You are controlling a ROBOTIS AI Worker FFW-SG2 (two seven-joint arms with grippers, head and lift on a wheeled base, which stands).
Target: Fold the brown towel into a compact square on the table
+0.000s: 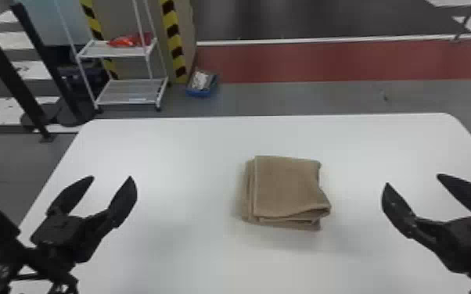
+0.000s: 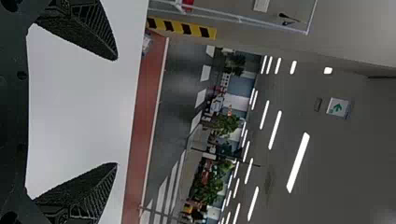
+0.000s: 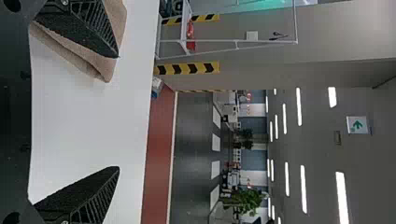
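Towel (image 1: pixel 285 187) lies folded on the table (image 1: pixel 176 156), near its middle, perhaps needing squaring; left pincer (image 1: pixel 112 178), right pincer (image 1: pixel 413 180) gape wide.

Brown towel (image 1: pixel 287 187): folded into a compact, layered, roughly square stack, lying flat on the white table (image 1: pixel 176 156); edges slightly misaligned, near right corner lifted, layers visible.

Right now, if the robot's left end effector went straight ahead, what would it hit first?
Apparently nothing on the table; the way ahead of the left end effector looks free, though height is unclear.
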